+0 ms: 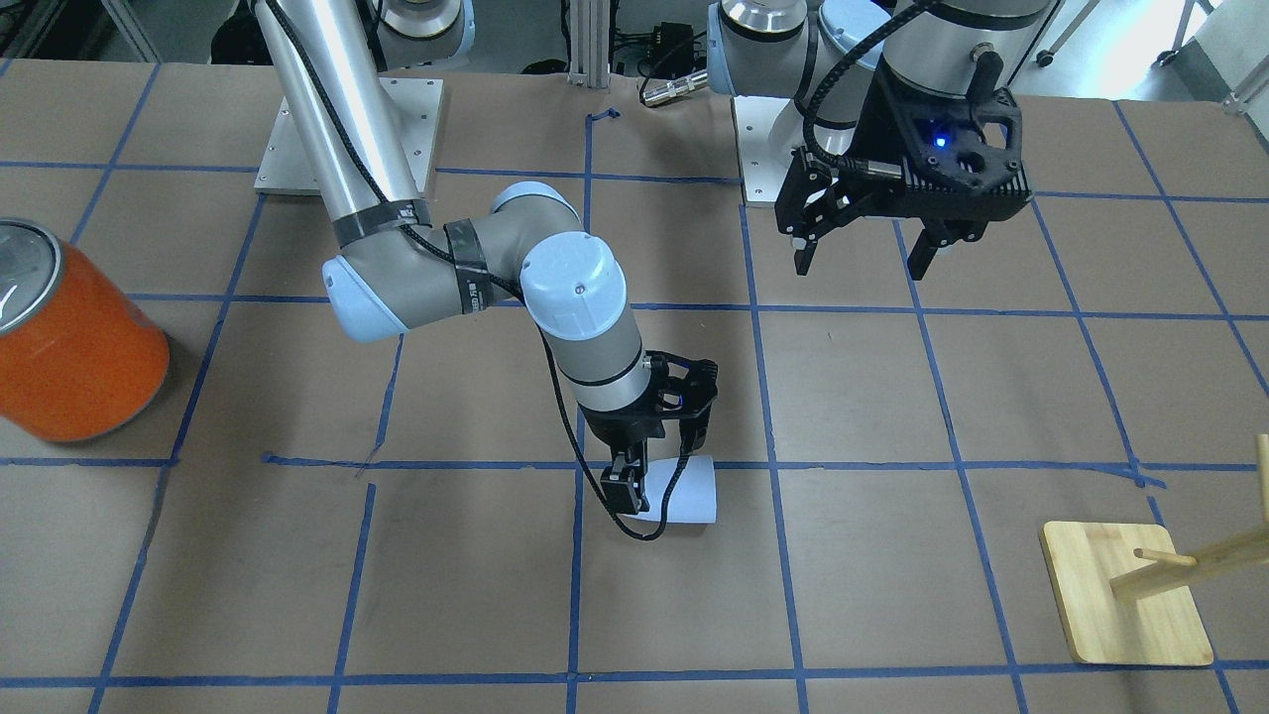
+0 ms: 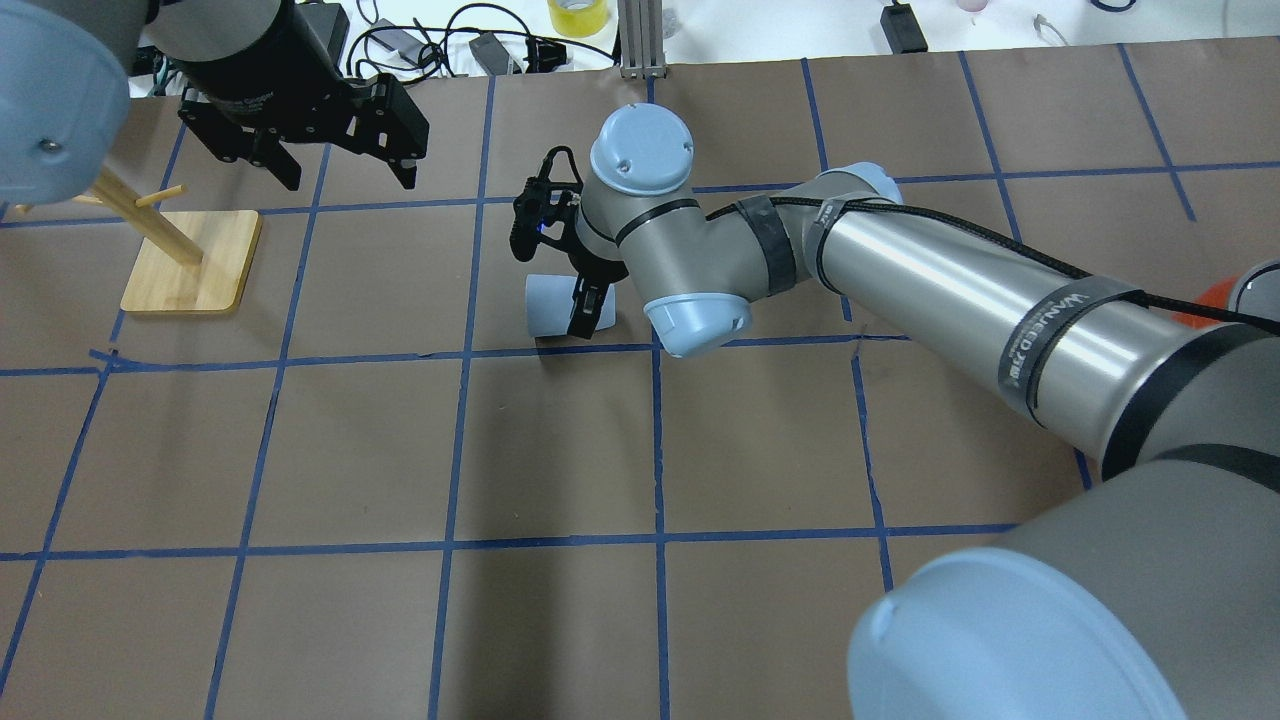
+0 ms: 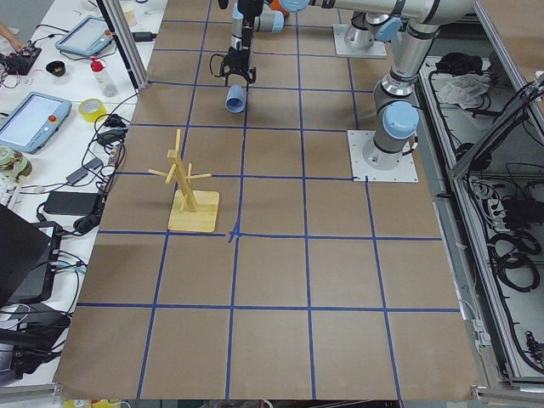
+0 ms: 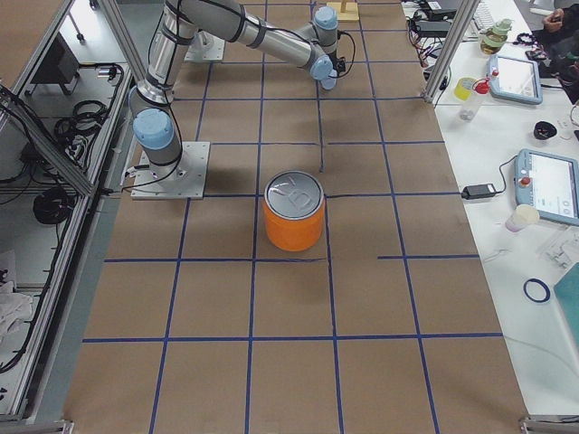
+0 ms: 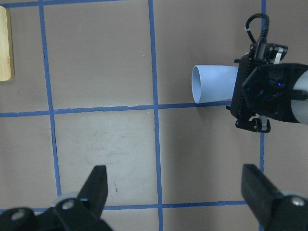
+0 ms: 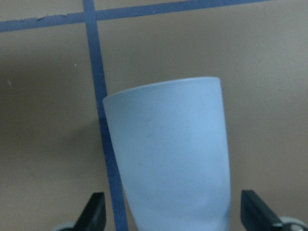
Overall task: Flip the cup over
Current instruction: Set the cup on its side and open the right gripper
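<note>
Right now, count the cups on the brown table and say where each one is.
1. The cup lies on its side near the middle of the table, just below the open right gripper. The arms could hide another.

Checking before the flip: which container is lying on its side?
The pale blue cup, lying below the fingers of the open right gripper; the orange can stands upright.

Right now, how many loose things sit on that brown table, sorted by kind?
cup: 1
can: 1
wooden stand: 1
Total: 3
</note>
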`<state>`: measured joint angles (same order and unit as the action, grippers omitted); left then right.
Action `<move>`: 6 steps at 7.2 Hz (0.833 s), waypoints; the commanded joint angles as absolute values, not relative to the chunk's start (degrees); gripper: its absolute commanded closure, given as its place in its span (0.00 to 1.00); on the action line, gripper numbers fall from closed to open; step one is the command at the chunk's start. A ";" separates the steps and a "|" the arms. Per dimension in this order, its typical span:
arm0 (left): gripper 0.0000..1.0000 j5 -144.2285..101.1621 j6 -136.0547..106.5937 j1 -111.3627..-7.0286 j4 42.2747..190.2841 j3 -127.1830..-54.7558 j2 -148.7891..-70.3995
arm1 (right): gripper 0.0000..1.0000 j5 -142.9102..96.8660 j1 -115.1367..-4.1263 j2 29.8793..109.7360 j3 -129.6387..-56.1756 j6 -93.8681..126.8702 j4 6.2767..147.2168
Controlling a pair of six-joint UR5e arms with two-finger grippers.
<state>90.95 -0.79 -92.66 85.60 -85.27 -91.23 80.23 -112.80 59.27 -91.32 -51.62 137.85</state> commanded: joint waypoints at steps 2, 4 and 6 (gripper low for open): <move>0.00 90.79 -0.79 -92.72 85.61 -85.34 -91.23 | 0.00 97.14 -110.23 67.13 -91.85 -40.83 127.66; 0.00 87.57 -0.09 -91.59 85.26 -85.95 -92.63 | 0.00 97.12 -101.65 70.82 -91.85 -33.53 119.13; 0.00 76.36 2.00 -88.09 81.16 -93.21 -94.04 | 0.00 92.92 -91.37 76.17 -91.85 -28.50 111.40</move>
